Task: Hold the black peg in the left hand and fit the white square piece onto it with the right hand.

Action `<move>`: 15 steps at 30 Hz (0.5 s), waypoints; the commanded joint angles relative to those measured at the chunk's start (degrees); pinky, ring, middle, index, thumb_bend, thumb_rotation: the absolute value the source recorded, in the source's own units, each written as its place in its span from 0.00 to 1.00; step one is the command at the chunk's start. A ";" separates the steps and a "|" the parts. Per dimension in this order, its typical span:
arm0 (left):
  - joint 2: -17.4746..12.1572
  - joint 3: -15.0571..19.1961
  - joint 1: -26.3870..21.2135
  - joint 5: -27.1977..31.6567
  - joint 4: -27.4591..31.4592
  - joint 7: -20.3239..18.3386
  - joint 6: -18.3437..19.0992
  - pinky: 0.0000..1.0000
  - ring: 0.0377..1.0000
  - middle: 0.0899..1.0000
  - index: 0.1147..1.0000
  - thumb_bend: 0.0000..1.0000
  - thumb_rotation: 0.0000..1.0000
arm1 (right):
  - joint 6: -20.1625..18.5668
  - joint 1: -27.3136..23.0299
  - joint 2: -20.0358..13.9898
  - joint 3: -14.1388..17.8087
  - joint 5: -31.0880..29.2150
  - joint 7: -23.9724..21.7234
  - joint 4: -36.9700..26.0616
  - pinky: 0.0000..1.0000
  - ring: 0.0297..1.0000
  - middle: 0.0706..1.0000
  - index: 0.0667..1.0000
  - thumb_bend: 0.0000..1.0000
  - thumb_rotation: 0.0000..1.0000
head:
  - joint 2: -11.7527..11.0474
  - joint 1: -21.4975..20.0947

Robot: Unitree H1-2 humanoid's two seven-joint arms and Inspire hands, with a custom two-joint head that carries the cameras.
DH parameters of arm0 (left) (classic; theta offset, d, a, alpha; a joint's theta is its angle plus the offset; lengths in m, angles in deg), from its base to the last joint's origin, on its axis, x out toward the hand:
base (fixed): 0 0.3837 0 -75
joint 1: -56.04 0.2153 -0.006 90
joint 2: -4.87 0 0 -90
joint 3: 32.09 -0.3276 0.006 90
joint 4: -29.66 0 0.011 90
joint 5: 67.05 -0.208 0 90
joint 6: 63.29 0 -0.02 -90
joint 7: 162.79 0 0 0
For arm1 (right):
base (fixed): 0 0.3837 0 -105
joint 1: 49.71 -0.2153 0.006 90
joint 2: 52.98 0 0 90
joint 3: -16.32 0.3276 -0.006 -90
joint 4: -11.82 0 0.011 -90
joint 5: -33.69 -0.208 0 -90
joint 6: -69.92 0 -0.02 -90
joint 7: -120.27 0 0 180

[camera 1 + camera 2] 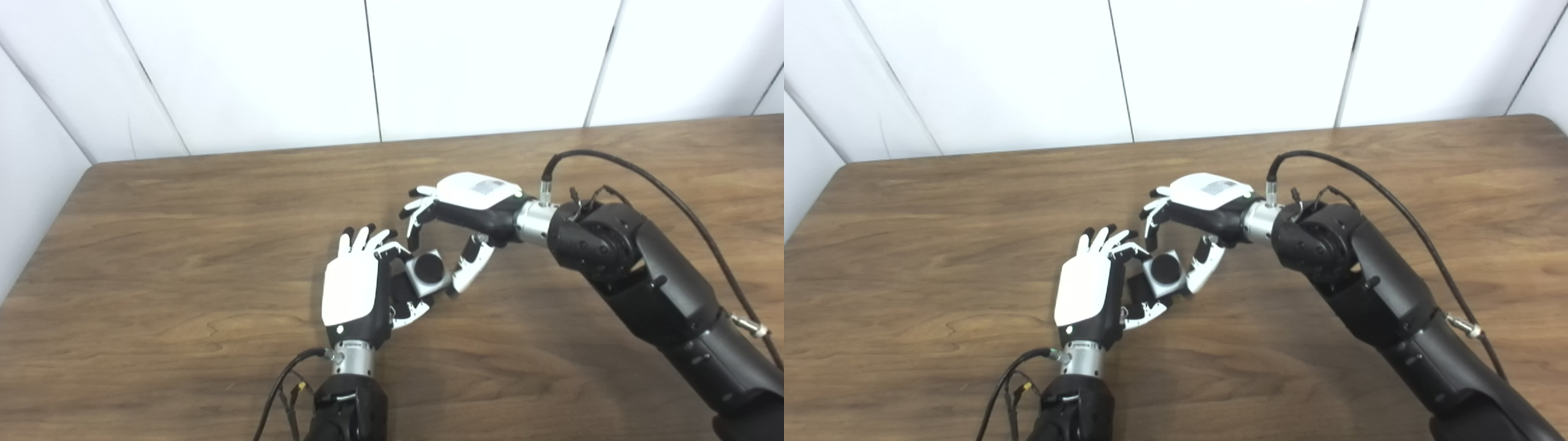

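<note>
My two hands meet over the brown wooden table (153, 257).

My left hand (358, 288) pinches the round black peg (429, 267) with the white square piece (418, 283) around it. My right hand (468, 211) curls beside it, thumb touching the piece; I cannot tell if it grips.

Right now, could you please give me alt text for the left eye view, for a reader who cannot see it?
Two robot hands meet over a wooden table: the left hand and right hand close around a white square piece with a black peg showing in its centre. White wall panels stand behind.
</note>
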 commanded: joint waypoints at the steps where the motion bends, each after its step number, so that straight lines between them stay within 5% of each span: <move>1: 2.87 -1.62 0.66 -1.15 -0.67 0.21 0.42 1.00 0.88 0.79 0.44 0.55 0.17 | 0.87 -2.11 -0.41 0.72 -0.39 0.70 -0.77 0.93 0.99 0.88 0.62 0.97 0.19 | 0.01 0.07; 3: 2.90 -1.69 0.64 -1.45 -0.72 0.21 0.67 1.00 0.88 0.79 0.48 0.67 0.39 | 0.71 -2.07 -0.45 0.73 -0.34 0.55 -0.68 0.93 0.99 0.88 0.61 0.97 0.19 | 0.01 0.07; 5: 2.94 -1.75 0.63 -1.63 -0.73 0.05 0.97 1.00 0.89 0.79 0.50 0.71 0.46 | 0.62 -2.05 -0.50 0.74 -0.33 0.45 -0.63 0.93 0.99 0.88 0.61 0.97 0.20 | 0.11 0.21; 15: 2.65 -2.10 0.60 -1.58 -0.20 -0.87 2.14 1.00 0.90 0.79 0.53 0.79 0.52 | 0.34 -2.00 -0.66 0.85 -0.46 0.17 -0.59 0.93 0.99 0.88 0.61 0.96 0.19 | 0.14 0.32</move>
